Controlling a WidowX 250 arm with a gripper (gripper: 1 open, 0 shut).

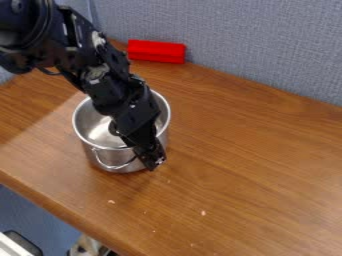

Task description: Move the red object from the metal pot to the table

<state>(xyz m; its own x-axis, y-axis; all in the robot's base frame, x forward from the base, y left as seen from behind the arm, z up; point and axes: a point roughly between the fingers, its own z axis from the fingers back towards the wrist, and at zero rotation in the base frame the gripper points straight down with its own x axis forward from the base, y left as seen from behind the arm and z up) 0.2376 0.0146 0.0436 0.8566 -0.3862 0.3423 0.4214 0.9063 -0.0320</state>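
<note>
The red object lies flat at the back edge of the table, against the grey wall and outside the metal pot. The shiny pot stands left of the table's middle, and the part of its inside that shows holds nothing. The black arm reaches down across the pot from the upper left and hides its right side. My gripper points steeply down at the pot's front right rim. Its dark fingers look drawn together, with nothing between them.
A grey fabric wall runs right behind the table's back edge. The table's front edge cuts diagonally across the lower left, with floor below it. A few pale specks lie on the wood near the front.
</note>
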